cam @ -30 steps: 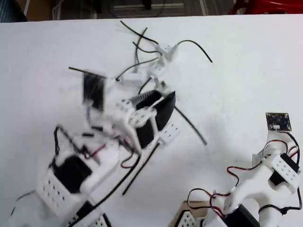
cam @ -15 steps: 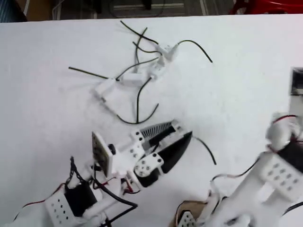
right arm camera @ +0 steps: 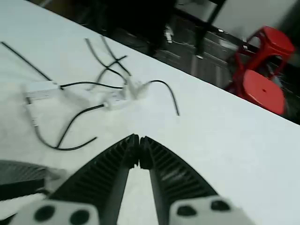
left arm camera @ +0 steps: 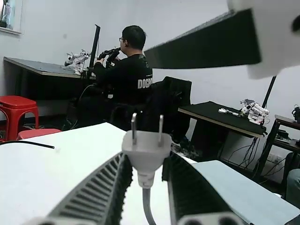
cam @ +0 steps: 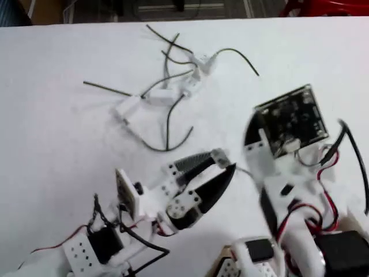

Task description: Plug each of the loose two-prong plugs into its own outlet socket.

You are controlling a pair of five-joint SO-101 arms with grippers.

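Note:
My left gripper (cam: 222, 161) hovers near the table's front middle, shut on a white two-prong plug (left arm camera: 146, 151) whose prongs point away from the wrist. The same plug (cam: 218, 154) shows at the fingertips in the high view, its cord trailing behind the right arm. White outlet blocks (cam: 128, 109) and other plugs (cam: 201, 60) lie tangled with black cords (cam: 168, 124) at the back middle. My right gripper (right arm camera: 139, 143) is shut with nothing in it, held above the table and pointing toward that cluster (right arm camera: 117, 95).
The right arm's wrist board (cam: 290, 122) stands raised at the right, close beside the left gripper. A red stool (right arm camera: 264, 80) stands beyond the table's far edge. Bare white tabletop (cam: 52, 144) lies left of the cords.
The left gripper drew back from the cord cluster toward the front, bringing the plug with it. The right arm swung up from the front right corner toward the middle.

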